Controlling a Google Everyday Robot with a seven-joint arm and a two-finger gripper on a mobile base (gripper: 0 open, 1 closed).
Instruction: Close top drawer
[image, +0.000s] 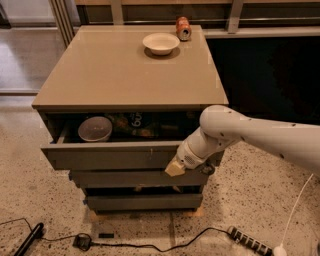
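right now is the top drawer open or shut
Open: the top drawer juts out, a bowl visible inside. The gripper is at its front panel.

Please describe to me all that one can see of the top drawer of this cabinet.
The top drawer is wide and grey, with a flat front panel that has no handle and a few pale scratches. It stands partly pulled out under the beige cabinet top. Inside, a white bowl lies at the left with snack packaging beside it; the rest is in shadow. The claw seems to press against the lower right part of the front.
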